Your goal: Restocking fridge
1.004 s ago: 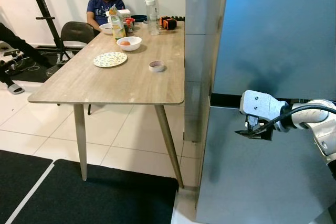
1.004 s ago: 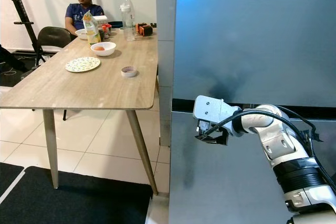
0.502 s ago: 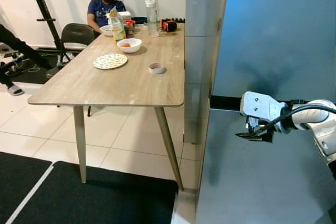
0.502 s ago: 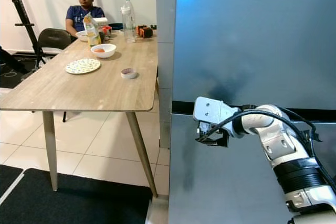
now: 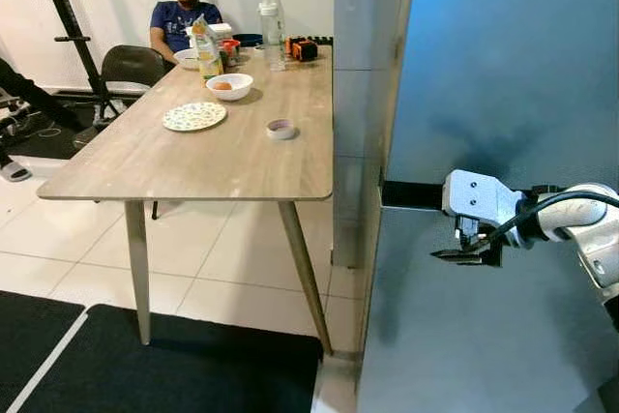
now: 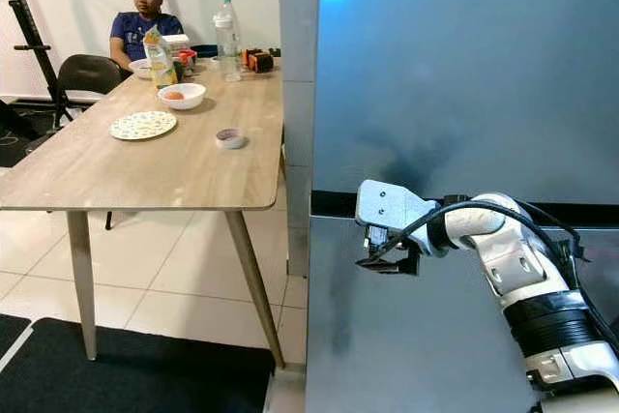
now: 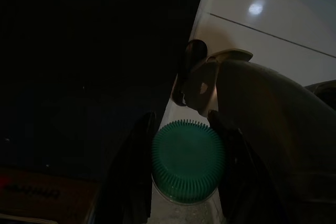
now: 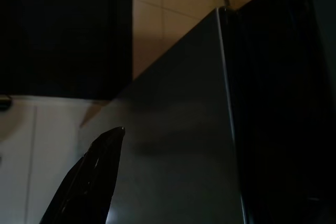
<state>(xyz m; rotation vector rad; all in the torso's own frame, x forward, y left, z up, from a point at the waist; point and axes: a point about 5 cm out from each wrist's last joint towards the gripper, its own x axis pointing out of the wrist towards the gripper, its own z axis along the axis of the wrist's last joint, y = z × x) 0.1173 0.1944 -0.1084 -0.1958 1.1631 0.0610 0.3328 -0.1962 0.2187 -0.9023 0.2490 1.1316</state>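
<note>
Setting: eating area of a home or shared living space, with a tall grey fridge (image 6: pixel 455 74) standing closed beside a tiled column (image 5: pixel 358 94) on a pale tiled floor (image 5: pixel 222 249) with a dark mat (image 5: pixel 164 374). A long wooden dining table (image 5: pixel 193 157) carries a patterned plate (image 5: pixel 194 116), a white bowl (image 5: pixel 230 86) holding something orange, a roll of tape, a juice carton (image 5: pixel 205 45) and a clear water bottle (image 5: pixel 270 14). A person (image 5: pixel 184 7) sits at the far end against a white wall, next to a dark chair (image 5: pixel 128 67).
</note>
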